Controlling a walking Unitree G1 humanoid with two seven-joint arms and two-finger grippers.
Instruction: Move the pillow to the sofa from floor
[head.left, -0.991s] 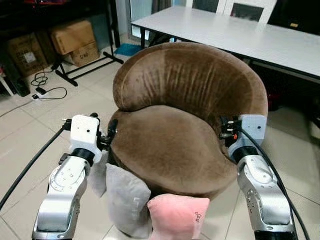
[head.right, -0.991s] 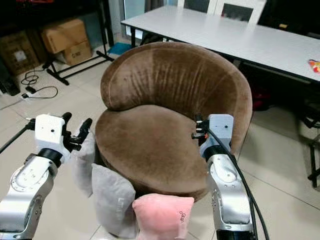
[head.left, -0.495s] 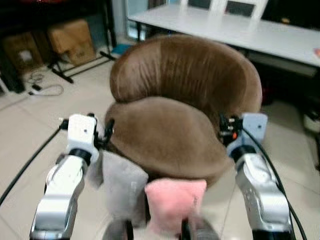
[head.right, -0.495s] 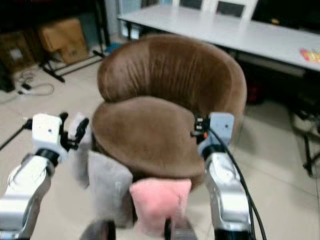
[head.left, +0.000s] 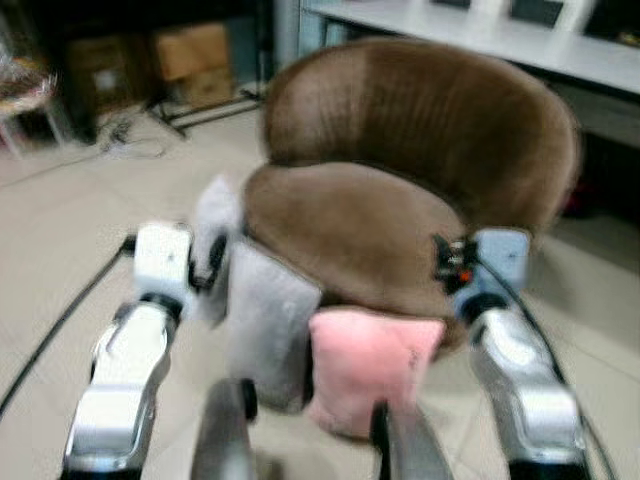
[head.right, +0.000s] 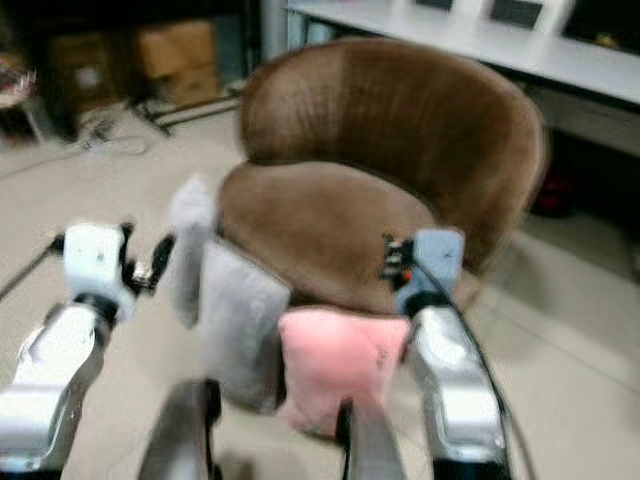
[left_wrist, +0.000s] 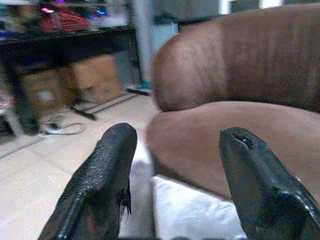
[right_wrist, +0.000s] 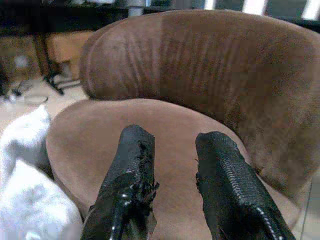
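Pillows were all down on the tiled floor, propped against the front of the brown sofa. So the pink pillow stood upright at the sofa's front edge, roughly between the two arms. Just to its left was a grey pillow, leaning on the sofa base and touching the pink one along one side. A second, paler grey pillow sat further left against the sofa's side. None of them was on the seat yet.

The left gripper was held out beside that paler pillow with its fingers spread wide apart, nothing between them, and white fabric showed just beyond the tips in the left wrist view. The right gripper was up at the sofa's right front edge, pointing over the seat cushion. Its fingers were parted by a narrow gap and had hold of nothing.

Head views were pretty blurry. Behind the sofa ran a long white table, and off to the left were some cardboard boxes under a dark rack, with cables lying on the tiles
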